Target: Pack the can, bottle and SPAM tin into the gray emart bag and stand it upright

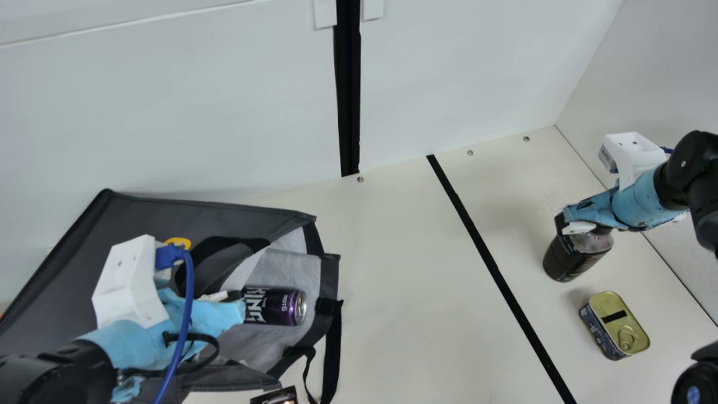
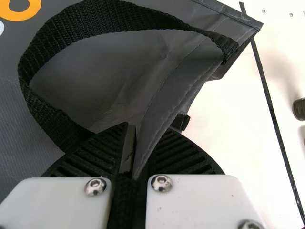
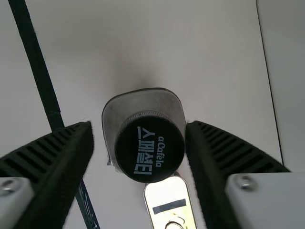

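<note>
The gray bag (image 1: 151, 219) lies on its side at the left, its mouth facing right, with the purple-black can (image 1: 275, 306) inside the opening. My left gripper (image 1: 233, 296) is at the mouth; in the left wrist view the left gripper (image 2: 131, 167) is shut on the bag's edge (image 2: 167, 102). My right gripper (image 1: 569, 221) is at the top of the dark bottle (image 1: 575, 255), which stands upright. In the right wrist view the right gripper (image 3: 140, 148) is open, its fingers either side of the bottle's cap (image 3: 150, 147). The SPAM tin (image 1: 614, 324) lies in front of the bottle.
A black tape line (image 1: 493, 269) crosses the table between bag and bottle. Bag straps (image 1: 332, 348) trail beside the mouth. A small dark item (image 1: 276, 396) lies at the near edge. White walls (image 1: 460, 73) stand behind and at the right.
</note>
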